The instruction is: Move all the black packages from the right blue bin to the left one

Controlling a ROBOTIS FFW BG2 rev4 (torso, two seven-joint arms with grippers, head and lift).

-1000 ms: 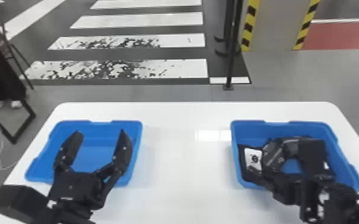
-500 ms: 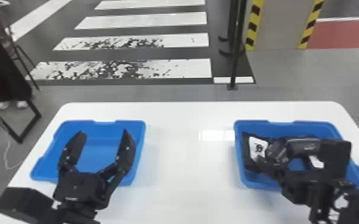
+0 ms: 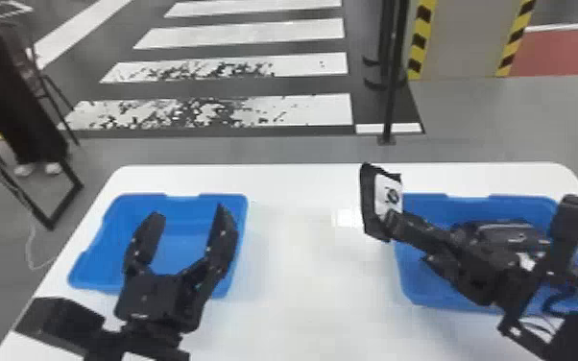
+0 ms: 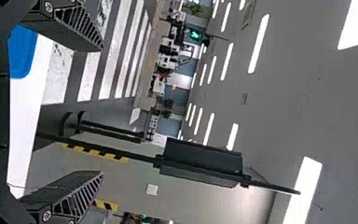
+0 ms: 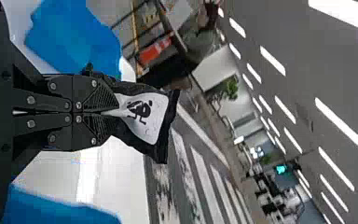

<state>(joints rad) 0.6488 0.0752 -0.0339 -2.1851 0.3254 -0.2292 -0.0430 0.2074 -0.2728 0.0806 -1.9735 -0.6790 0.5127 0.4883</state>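
Item: one black package [image 3: 368, 206], white-labelled, clamped between the closed fingers of our right hand [image 5: 109, 113]. Earlier it lay within the right bin [image 3: 422, 293]; now we find it raised at that bin's ten o'clock corner.
Item: our left hand [image 3: 187, 213], fingers apart, at the left bin [image 3: 98, 259].
Item: another apparent black package [image 3: 509, 234], right bin.
Assessment: pick made; we should next carry towards nine o'clock, across the bench [image 3: 302, 269].

The black package [image 3: 368, 206] is now up out of the right blue bin [image 3: 404, 283], raised by the right gripper [image 3: 391, 222]; both are nearer the left and far edges of the worktop [image 3: 302, 269].
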